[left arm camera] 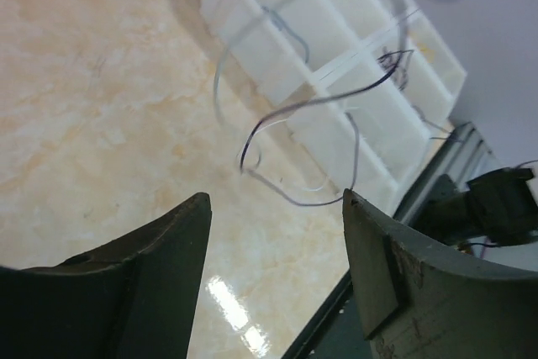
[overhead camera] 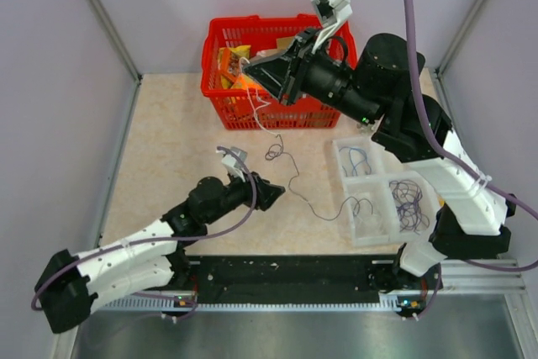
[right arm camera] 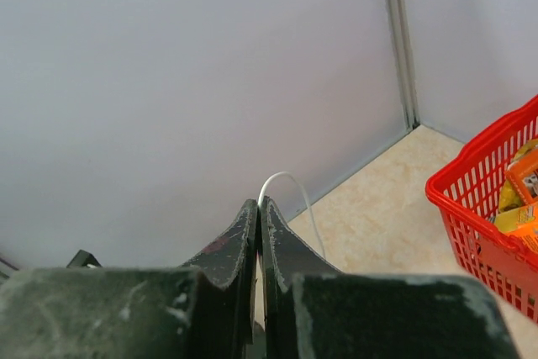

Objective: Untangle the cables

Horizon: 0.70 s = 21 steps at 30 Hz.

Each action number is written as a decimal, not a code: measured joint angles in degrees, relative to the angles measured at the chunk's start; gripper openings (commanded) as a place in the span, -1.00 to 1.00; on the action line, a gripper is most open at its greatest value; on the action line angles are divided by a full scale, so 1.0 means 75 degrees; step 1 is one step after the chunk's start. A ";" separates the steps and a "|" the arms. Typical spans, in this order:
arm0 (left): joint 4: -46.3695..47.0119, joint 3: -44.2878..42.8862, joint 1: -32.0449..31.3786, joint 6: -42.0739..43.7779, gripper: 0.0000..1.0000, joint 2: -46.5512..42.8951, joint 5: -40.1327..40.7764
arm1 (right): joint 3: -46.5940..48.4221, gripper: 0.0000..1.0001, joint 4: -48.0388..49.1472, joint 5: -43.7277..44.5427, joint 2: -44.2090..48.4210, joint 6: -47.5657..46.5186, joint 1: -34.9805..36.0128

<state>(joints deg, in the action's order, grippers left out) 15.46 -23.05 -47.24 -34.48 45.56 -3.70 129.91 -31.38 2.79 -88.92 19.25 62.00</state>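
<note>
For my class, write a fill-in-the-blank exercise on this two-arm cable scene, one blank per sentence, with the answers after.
1. The right hand is shut on a thin ____ cable.
2. The left hand is ____ and holds nothing.
3. The basket at the back of the table is ____.
4. The clear tray lies on the table's ____ side.
Missing words: white; open; red; right.

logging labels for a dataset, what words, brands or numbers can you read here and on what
No text can be read in any view.
Print on the packets in the red basket: orange and yellow, too small and blurred to read.
No lettering shows on the clear tray or the cables.
</note>
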 measured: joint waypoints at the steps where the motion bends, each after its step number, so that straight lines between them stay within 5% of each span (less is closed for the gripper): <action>1: 0.0114 0.0000 -0.0277 0.0058 0.34 0.0321 0.0315 | 0.0035 -1.00 -0.0012 0.0055 0.0000 0.0064 0.0000; 9: 0.0973 -0.0047 -0.0589 0.0373 -0.24 0.1486 0.1644 | 0.0055 -1.00 -0.0015 0.0143 -0.0006 0.0382 -0.0006; 16: 0.1716 -0.0198 -0.0609 0.0469 0.23 0.1842 0.0769 | 0.0055 -1.00 -0.0015 0.0286 -0.0015 0.0382 -0.0006; 21: 0.2215 -0.0198 -0.0621 0.0565 0.31 0.1501 0.0501 | 0.0055 -1.00 -0.0015 0.0297 -0.0026 0.0382 -0.0006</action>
<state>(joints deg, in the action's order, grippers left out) 32.08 -24.53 -51.90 -30.24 56.82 0.05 130.32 -31.48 5.02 -89.12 22.11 61.95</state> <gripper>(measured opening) 0.642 0.008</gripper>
